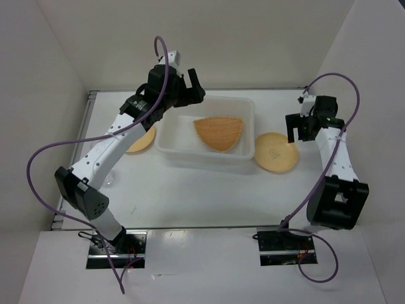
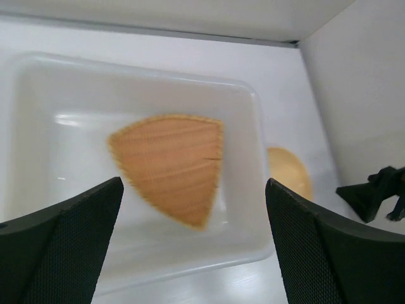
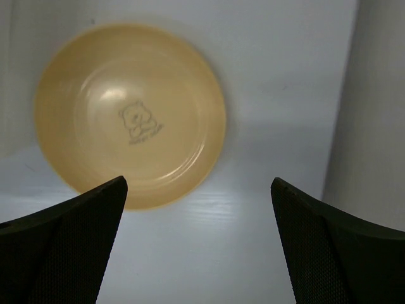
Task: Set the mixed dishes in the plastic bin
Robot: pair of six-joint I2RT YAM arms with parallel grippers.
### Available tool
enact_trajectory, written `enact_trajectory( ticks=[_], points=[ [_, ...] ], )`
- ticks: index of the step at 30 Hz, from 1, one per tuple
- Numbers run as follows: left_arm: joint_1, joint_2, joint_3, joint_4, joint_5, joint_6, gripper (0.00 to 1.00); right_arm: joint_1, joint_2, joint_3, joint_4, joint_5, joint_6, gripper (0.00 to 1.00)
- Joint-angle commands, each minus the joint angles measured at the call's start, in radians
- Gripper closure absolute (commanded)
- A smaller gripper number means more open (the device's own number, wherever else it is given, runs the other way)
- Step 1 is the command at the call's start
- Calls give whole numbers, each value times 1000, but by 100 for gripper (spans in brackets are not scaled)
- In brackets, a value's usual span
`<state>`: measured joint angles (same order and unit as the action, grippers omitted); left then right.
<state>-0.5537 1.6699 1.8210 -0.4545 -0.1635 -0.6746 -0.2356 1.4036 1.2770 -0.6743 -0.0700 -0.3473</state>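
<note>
Across the whole work area, white table [image 1: 209, 196], walled in white on three sides. At its centre, plastic bin [image 1: 202, 159], translucent white, long side running left to right. Down the left side, left arm [image 1: 107, 142], reaching from its base up and over the bin's far left corner. On the right side, right arm [image 1: 338, 161], folded short and ending to the right of the bin.

Inside the bin, toward its right half, wood-grained plate [image 2: 171, 164], seen as a fan-shaped wedge rather than a full circle; flat or tilted, cannot tell. Just beside the bin's near right corner, on the table, bear-print plate [image 3: 130, 117], orange-tan, face up, small bear drawing at its middle. Left of the bin, third plate [image 1: 140, 144], same orange-tan, partly hidden under the left arm.

Above the bin's far left corner, left gripper [image 2: 193, 247], fingers spread wide and holding nothing, with the wood-grained plate below and ahead of it. Over the table at the bear-print plate's edge, right gripper [image 3: 199, 244], likewise spread wide and holding nothing.

Near the table's left edge, beside the left arm's lower link, small clear cup [image 1: 110, 180], faint and hard to make out.
</note>
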Motion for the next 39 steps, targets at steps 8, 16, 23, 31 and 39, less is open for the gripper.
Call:
enact_trajectory(
  ticks=[8, 16, 23, 31, 39],
  points=[
    [26, -313, -276, -116, -195, 313, 0, -106, 360, 14, -37, -233, -5, 2],
    [44, -391, -350, -136, -195, 304, 0, -128, 554, 111, -47, -278, 16, 2],
    [54, -348, -350, -136, -195, 245, 0, -137, 684, 165, -25, -297, 16, 12],
    [63, -306, -329, -128, -238, 181, 0, -168, 755, 208, -59, -304, 31, 98],
    [63, -323, -338, -148, -238, 122, 0, -180, 467, 326, -134, -295, -13, 100]
  ],
)
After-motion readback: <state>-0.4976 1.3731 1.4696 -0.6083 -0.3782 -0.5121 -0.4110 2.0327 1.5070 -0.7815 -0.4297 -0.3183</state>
